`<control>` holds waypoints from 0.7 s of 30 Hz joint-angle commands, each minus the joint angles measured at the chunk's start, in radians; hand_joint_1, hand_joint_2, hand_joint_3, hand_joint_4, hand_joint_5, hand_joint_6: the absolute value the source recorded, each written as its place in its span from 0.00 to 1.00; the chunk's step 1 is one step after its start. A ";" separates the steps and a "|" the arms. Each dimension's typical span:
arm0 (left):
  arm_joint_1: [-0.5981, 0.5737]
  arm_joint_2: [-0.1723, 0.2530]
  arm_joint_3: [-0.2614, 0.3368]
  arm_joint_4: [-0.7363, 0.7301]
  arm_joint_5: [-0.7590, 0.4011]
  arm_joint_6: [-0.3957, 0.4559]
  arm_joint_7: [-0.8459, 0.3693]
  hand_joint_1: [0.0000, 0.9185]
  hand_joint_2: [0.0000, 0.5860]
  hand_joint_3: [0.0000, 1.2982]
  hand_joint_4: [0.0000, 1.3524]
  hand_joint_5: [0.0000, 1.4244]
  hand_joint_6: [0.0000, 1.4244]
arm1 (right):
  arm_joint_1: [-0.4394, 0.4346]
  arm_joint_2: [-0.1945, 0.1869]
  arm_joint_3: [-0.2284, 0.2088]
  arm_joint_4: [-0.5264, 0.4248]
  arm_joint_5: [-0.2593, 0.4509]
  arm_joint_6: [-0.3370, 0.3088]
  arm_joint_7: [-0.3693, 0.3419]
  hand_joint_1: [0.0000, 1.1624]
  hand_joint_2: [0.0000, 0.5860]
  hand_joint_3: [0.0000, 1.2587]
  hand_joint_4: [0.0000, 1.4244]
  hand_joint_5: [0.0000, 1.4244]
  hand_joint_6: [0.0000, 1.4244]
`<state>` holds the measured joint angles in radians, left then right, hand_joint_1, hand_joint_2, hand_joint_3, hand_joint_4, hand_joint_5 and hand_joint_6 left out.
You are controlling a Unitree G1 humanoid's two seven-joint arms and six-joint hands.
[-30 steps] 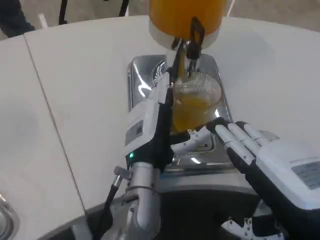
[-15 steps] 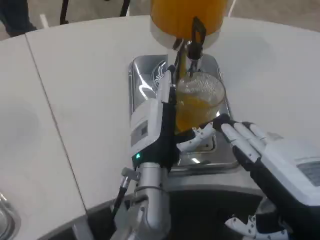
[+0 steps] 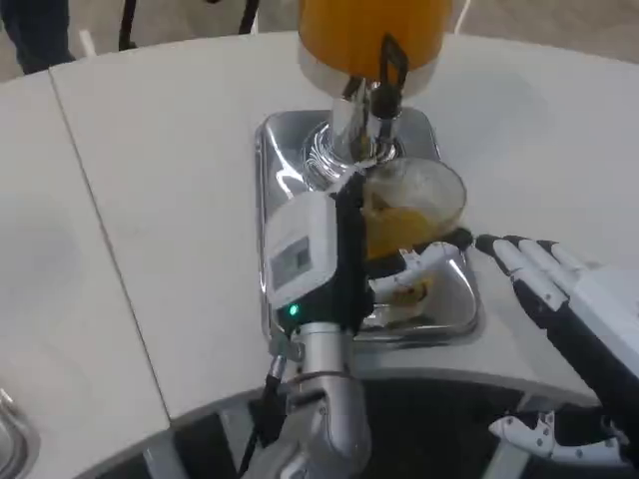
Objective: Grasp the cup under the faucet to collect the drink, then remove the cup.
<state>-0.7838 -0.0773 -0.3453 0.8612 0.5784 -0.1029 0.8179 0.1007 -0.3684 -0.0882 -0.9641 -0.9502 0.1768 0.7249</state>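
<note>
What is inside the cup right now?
Orange drink fills the lower part of the clear cup, which the left hand holds over the metal tray. That hand covers the cup's left side.

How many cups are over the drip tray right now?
1. The cup, part full of orange drink, is over the metal tray just below the faucet, held by the left hand. None else visible.

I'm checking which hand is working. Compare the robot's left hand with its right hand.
The left hand grips the clear plastic cup of orange drink over the shiny metal drip tray; the right hand holds nothing. The left fingers wrap the cup; the right fingers lie spread over the white table. Both have white backs.
</note>
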 commanded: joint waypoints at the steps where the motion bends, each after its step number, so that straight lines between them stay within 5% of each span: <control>1: -0.006 -0.139 0.009 0.067 -0.039 -0.023 0.079 0.60 0.06 0.73 0.84 0.95 1.00 | -0.004 -0.002 0.013 0.008 -0.006 -0.005 -0.001 0.56 0.55 0.00 0.00 0.00 0.06; 9: -0.002 -0.103 0.002 0.084 -0.054 -0.099 0.104 0.65 0.05 0.87 0.82 1.00 1.00 | -0.023 0.012 0.031 0.052 0.014 -0.003 -0.032 0.56 0.56 0.00 0.00 0.00 0.06; 21: 0.041 -0.016 -0.004 -0.017 -0.032 -0.112 0.100 0.67 0.03 0.88 0.79 0.99 1.00 | -0.015 0.037 0.071 0.076 0.039 -0.009 -0.100 0.57 0.57 0.00 0.00 0.00 0.06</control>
<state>-0.7582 -0.0729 -0.3402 0.8899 0.5266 -0.2046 0.9170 0.0804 -0.3397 -0.0235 -0.8944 -0.9158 0.1733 0.6501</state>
